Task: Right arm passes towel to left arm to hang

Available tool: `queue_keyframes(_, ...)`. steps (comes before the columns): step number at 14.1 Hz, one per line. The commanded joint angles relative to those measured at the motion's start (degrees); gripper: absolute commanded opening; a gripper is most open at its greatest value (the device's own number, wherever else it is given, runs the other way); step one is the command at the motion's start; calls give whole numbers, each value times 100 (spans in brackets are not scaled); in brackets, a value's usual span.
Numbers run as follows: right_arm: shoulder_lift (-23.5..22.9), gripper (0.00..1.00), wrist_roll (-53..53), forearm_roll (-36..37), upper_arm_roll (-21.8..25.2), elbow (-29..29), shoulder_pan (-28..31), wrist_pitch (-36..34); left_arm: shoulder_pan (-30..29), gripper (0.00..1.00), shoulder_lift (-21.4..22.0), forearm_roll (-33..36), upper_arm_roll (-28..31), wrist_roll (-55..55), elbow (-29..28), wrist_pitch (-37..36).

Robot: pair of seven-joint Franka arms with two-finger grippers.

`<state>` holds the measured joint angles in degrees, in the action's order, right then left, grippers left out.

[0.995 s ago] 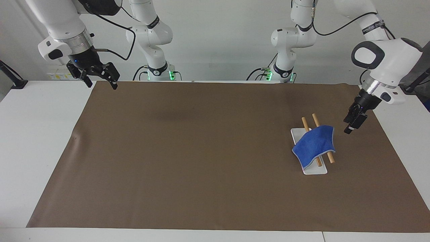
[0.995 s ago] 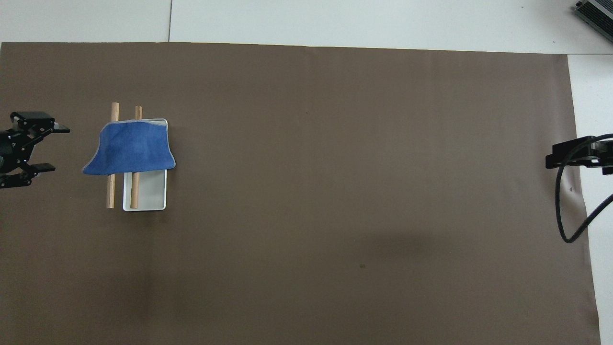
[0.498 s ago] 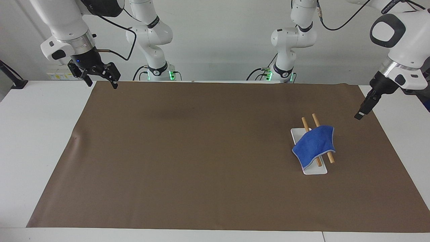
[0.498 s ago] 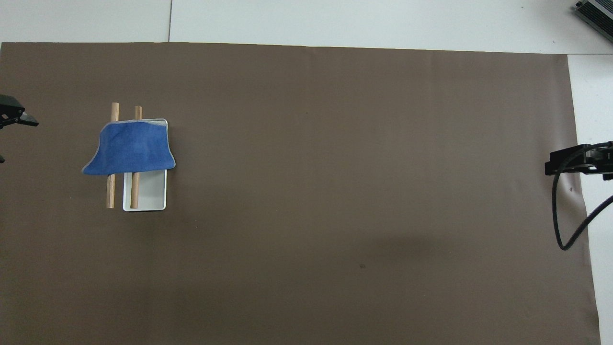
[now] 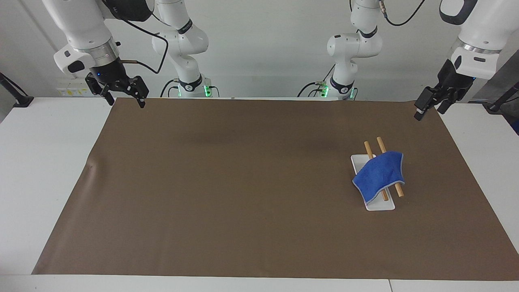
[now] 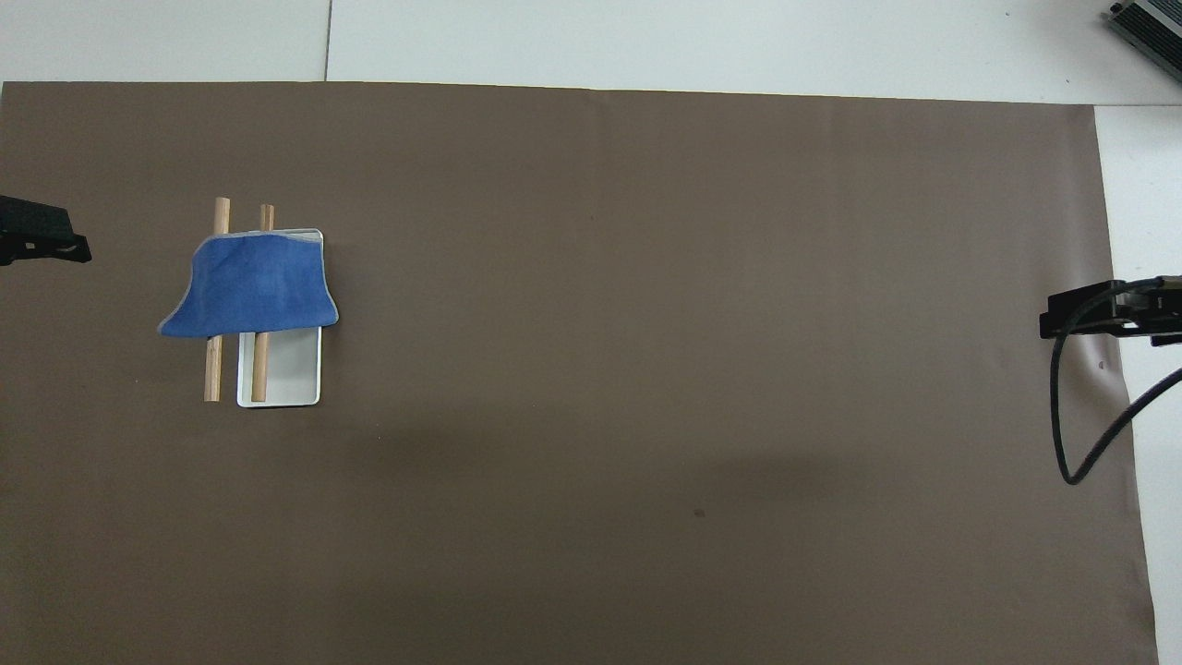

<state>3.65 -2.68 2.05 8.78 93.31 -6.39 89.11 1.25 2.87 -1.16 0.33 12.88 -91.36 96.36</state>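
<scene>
The blue towel point(image 5: 380, 175) hangs draped over two wooden rods point(image 5: 379, 144) on a small white base point(image 5: 382, 205), toward the left arm's end of the brown mat; it also shows in the overhead view point(image 6: 249, 286). My left gripper point(image 5: 431, 107) is open and empty, raised over the mat's corner nearest the robots and well apart from the towel; only its tip point(image 6: 44, 242) shows in the overhead view. My right gripper point(image 5: 124, 96) is open and empty, raised over the mat's edge at the right arm's end, and it shows in the overhead view point(image 6: 1097, 320) too.
The brown mat point(image 5: 227, 194) covers most of the white table point(image 5: 44, 170). A loose black cable point(image 6: 1076, 434) hangs from the right wrist. Both arm bases point(image 5: 190, 87) stand at the table's robot edge.
My left gripper has risen and pulled back from beside the towel to the mat's corner near the robots. My right gripper has shifted slightly. The towel has not moved.
</scene>
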Motion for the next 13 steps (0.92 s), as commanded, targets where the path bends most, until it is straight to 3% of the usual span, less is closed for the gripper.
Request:
queue_keyframes(1, 162, 100, 110, 58, -43, 188, 33, 36, 25, 96, 143, 143, 11, -880, -249, 5)
queue_keyframes(3, 171, 100, 101, 58, -43, 188, 33, 28, 16, 97, 284, 143, 20, -1077, -566, 155)
queue_keyframes(8, 171, 100, 93, 58, -43, 188, 33, 1, 33, 100, 275, 976, -112, -1077, -523, 103)
queue_keyframes(13, 171, 100, 101, 58, -43, 197, 33, -16, 33, 100, 275, 1013, -130, -1077, -506, 94)
